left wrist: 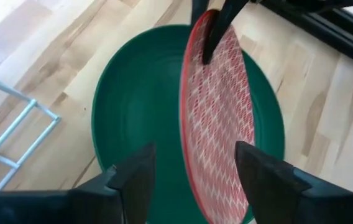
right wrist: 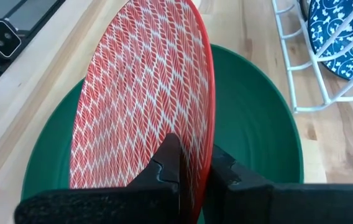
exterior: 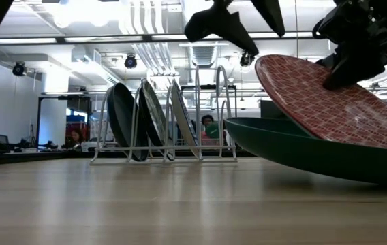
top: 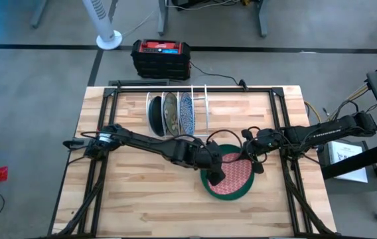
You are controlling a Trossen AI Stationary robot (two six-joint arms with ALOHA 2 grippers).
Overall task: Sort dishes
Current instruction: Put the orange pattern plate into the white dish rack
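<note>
Red-patterned plate is held tilted on edge above the green plate, its rim clamped by the right gripper. Left gripper straddles the opposite rim, fingers apart, not touching. White rack lies just beyond.

- Right claw pinches the rim of the red-and-white patterned plate, fingers closed on either side of its edge.
- That plate stands tilted over the plain green plate, which lies on the wooden desk.
- Beyond, a blue-and-white plate sits in the white wire rack.
</note>
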